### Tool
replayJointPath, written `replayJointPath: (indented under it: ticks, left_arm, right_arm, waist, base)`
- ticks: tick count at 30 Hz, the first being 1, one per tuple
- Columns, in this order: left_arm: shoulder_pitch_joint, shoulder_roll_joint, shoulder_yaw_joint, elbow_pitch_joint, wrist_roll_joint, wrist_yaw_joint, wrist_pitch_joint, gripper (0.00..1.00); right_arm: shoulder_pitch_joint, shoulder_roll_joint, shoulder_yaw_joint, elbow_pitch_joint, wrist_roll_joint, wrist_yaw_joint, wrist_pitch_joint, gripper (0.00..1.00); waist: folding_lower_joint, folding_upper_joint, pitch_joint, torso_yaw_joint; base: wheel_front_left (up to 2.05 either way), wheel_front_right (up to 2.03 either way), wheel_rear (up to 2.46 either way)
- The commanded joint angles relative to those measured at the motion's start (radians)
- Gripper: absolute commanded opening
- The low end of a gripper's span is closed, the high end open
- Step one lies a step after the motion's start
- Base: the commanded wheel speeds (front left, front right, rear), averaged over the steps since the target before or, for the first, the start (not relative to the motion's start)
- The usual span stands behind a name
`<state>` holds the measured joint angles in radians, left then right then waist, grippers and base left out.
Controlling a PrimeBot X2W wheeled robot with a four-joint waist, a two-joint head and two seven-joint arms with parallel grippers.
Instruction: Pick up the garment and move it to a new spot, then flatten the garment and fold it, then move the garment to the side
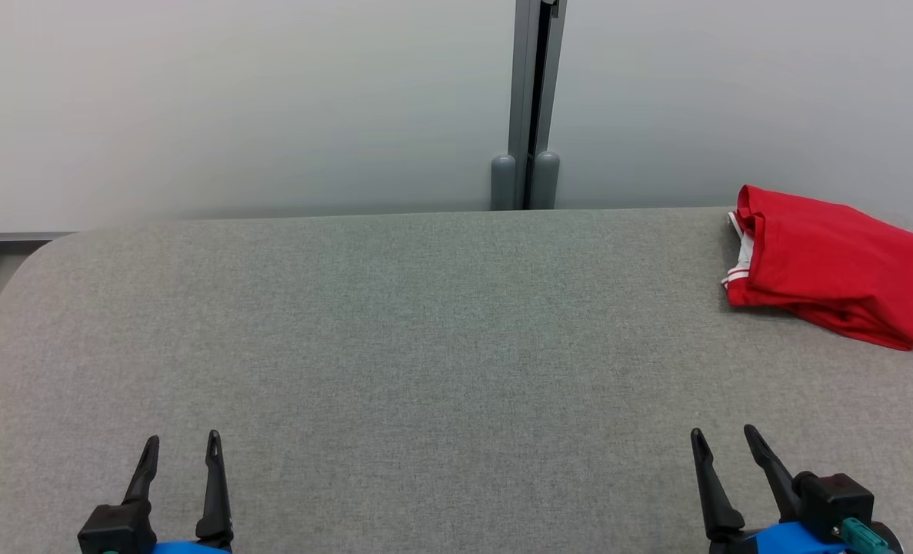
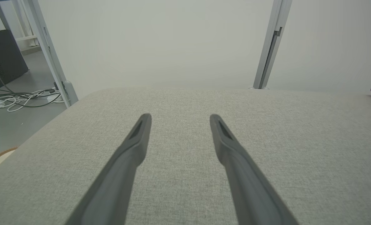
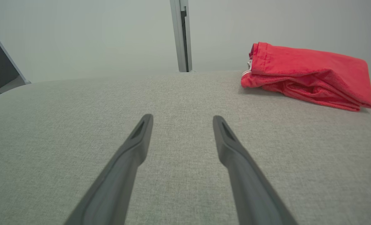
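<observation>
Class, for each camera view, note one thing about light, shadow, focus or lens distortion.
Head view: soft, even light, no glare; the red garment casts a shadow on the grey table. Left wrist view: the wide lens bows the table's far edge, and the garment at the right border looks blurred. Right wrist view: weave is crisp around the right end effector.

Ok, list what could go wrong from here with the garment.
1. The garment lies in loose layers; a pinch may catch only the top one, so it could unfold when lifted.
2. It sits at the table's far edge, by the wall; a nudge might push it off.
3. The right gripper and left gripper are open and well short of it; the left has farther to go.
</observation>
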<state>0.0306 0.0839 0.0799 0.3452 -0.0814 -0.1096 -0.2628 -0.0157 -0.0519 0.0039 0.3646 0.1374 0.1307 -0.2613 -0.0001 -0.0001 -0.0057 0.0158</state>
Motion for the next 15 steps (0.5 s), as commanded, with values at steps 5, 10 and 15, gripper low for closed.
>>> replayJointPath:
  ticks: [5, 10, 15]
  left_arm:
    - [0.005, -0.007, -0.003, 0.007, 0.002, -0.002, -0.002, 1.00]
    - [-0.001, -0.004, 0.006, 0.017, -0.003, -0.004, -0.002, 1.00]
    - [-0.003, -0.006, 0.009, 0.020, 0.003, -0.005, -0.002, 1.00]
  right_arm:
    - [0.022, 0.001, 0.004, 0.010, 0.014, 0.000, -0.005, 1.00]
    - [0.023, 0.001, 0.005, 0.009, 0.014, 0.000, -0.005, 1.00]
    - [0.021, 0.001, 0.004, 0.004, 0.009, 0.000, -0.005, 1.00]
  waist:
    - [0.0001, 0.0001, -0.014, -0.001]
    - [0.0001, 0.0001, -0.021, -0.007]
    - [0.0001, 0.0001, -0.027, -0.011]
  base:
    - [0.00, 0.00, 0.00]
    - [0.00, 0.00, 0.00]
    - [0.00, 0.00, 0.00]
